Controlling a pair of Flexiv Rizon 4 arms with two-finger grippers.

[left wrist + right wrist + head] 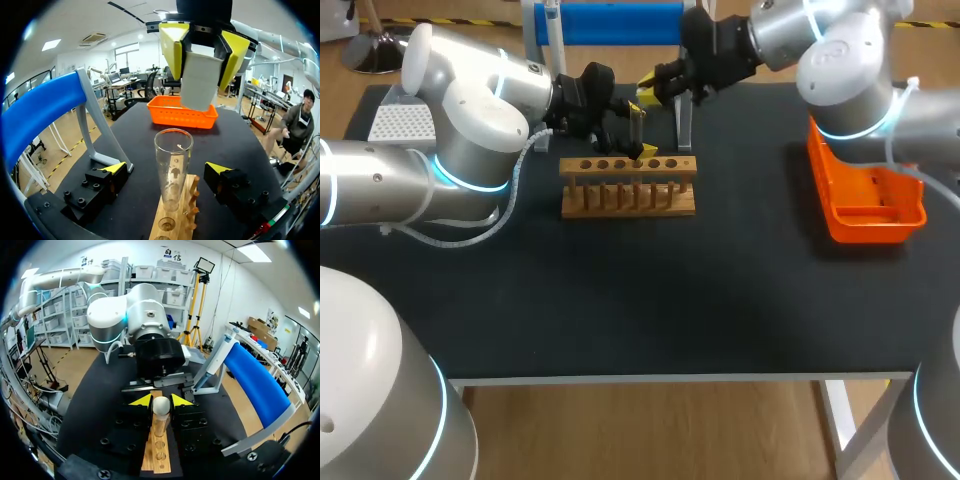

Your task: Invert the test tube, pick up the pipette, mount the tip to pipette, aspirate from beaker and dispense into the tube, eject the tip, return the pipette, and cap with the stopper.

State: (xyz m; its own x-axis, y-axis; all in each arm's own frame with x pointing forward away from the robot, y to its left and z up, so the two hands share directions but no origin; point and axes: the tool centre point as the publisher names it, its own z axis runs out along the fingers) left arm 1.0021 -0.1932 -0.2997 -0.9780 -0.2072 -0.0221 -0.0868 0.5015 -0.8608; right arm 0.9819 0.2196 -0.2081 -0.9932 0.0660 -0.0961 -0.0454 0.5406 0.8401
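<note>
A black table (pixel 620 300) carries a wooden rack (pixel 628 185) near its middle, with an orange basket (pixel 860 225) off to the right, a white perforated box (pixel 400 122) at the far left corner and a blue bar on a stand (pixel 620 22) along the back edge. A clear glass tube (pixel 172 165) stands upright, mouth up, in one of the rack's holes. The left claw (pixel 166 168) sits low at the rack with its fingers spread, one on each side of the tube and neither touching the glass. The right claw (pixel 202 55) hangs just above the tube's mouth, its yellow tips pinching a white stopper (pixel 200 75) from two sides; in the left wrist view the stopper's lower end is apart from the tube's rim
</note>
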